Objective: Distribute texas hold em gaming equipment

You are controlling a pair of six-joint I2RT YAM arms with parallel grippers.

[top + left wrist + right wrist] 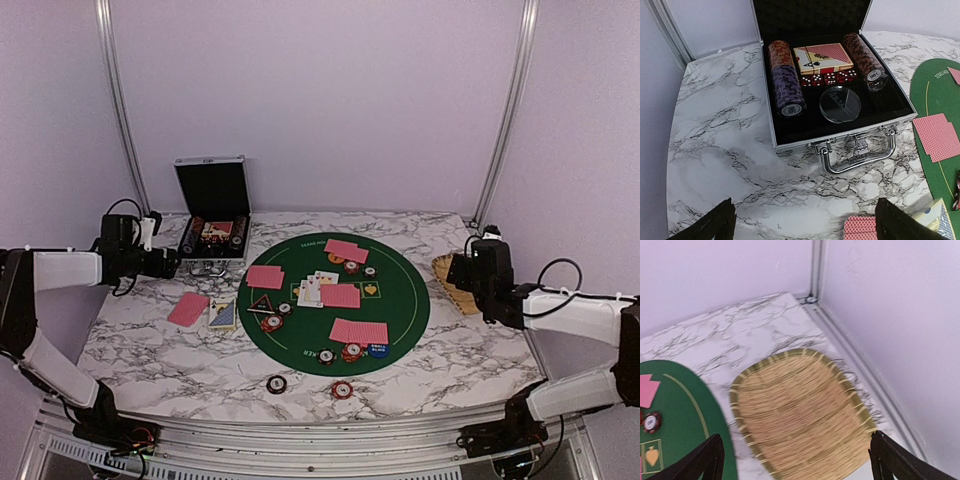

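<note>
On the round green mat (400,300) lie pink-red-backed cards (358,331) in several small piles, a few face-up cards (315,288), edge-striped chips (351,351), a triangular marker (261,304) and a blue marker disc (378,350). Two chips (276,384) (342,389) sit on the marble in front of the mat. More cards (188,309) lie left of the mat. My left gripper (170,263) (805,225) is open and empty, hovering before the case, with a card pile (860,231) by its right finger. My right gripper (462,270) (795,465) is open and empty above the basket.
The black metal-edged case (210,265) (840,145) stands open at the back left, holding chip rolls (785,82), a card box (822,58), dice and a clear disc. A woven straw basket (445,275) (737,390) lies empty right of the mat, near the right wall and rail.
</note>
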